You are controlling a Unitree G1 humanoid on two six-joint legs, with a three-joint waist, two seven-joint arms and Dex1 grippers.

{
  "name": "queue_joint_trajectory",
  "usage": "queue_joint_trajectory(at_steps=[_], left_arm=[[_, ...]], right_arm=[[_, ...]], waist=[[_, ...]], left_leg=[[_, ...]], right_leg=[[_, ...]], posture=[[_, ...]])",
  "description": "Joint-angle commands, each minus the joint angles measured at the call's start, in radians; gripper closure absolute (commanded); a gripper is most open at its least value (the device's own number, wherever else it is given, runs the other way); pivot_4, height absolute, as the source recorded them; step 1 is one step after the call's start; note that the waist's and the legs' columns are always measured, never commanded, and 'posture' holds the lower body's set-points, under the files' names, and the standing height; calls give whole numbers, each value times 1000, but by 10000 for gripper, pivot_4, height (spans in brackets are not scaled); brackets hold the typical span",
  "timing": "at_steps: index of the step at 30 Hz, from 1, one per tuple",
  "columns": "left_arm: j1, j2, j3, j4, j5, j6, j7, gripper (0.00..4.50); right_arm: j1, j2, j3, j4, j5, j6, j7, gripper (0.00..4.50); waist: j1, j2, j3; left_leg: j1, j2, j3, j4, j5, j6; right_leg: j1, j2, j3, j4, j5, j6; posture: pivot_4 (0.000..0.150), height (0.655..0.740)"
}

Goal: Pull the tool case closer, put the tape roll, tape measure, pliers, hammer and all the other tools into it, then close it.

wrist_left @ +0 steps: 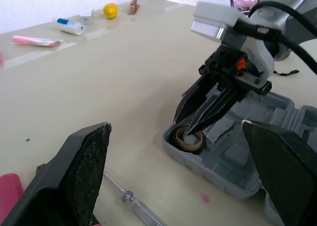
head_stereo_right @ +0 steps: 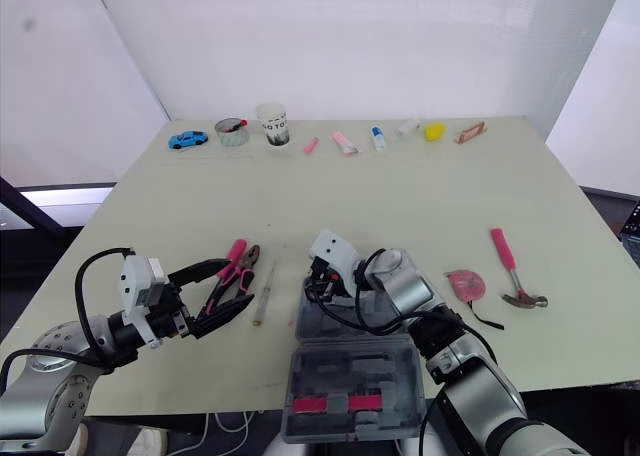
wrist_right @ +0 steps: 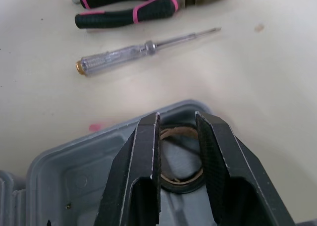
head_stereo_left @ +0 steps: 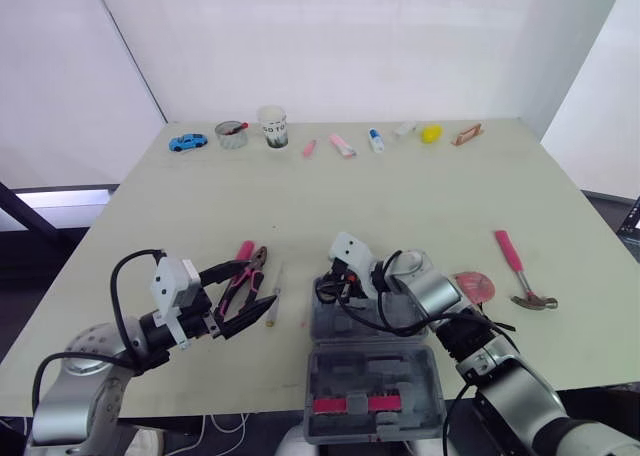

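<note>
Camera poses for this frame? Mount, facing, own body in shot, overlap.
Left/right eye: head, facing forward-down over the table; both arms, left pincer, right pincer show.
Left wrist: along its wide-open fingers toward the tool case, with the right pincer in it.
Right wrist: looking between its own fingers onto the tape roll in the case; pliers, screwdriver on the table.
Shared: both wrist views show tape roll, case, screwdriver.

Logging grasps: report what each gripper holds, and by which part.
Left gripper holds nothing. Right gripper sits at the tape roll in the tool case; grip cannot be told.
</note>
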Motion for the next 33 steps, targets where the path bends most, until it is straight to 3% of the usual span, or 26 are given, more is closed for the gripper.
queue_joint_trajectory(at_steps=[1, 9, 18, 24, 30, 33], left_arm=[[-7, 15, 12, -10, -10, 7, -1, 0], [-4, 19, 17, -17, -13, 18, -1, 0], [-4, 17, 14, -13, -10, 22, 0, 0], [17, 1, 58, 34, -16, 11, 18, 0], [67, -26, 147, 94, -32, -4, 51, 0], [96, -36, 175, 116, -23, -20, 59, 0]], right_arm=[[10, -3, 26, 49, -26, -55, -41, 33181], [8, -14, 26, 17, -14, -26, -37, 33181], [38, -46, -119, -288, 142, 5, -37, 33181], [200, -147, -248, -505, 227, 20, -77, 33181], [506, -269, -554, -651, 343, -85, -124, 33181], [619, -315, -637, -672, 356, -129, -148, 33181]], waist=[[0, 0, 0], [0, 0, 0], [1, 0, 0], [7, 0, 0], [12, -1, 0], [17, -1, 0]], left_leg=[[0, 0, 0, 0, 0, 0], [2, 0, 0, 0, 1, -1], [0, 1, 0, -1, 1, -1], [0, 0, 0, -1, 1, -1], [0, 0, -1, -1, 1, -1], [0, 0, 1, -2, 0, -1]], right_leg=[[0, 0, 0, 0, 0, 0], [1, 0, 0, 1, 0, 0], [0, 0, 0, 0, 0, 0], [0, -1, 0, -1, 0, 0], [0, 0, 0, -1, 0, 0], [1, 0, 1, -3, 0, 0]], posture=[[1500, 7400], [1500, 7400], [1500, 7400], [1500, 7400], [1500, 7400], [1500, 7400]])
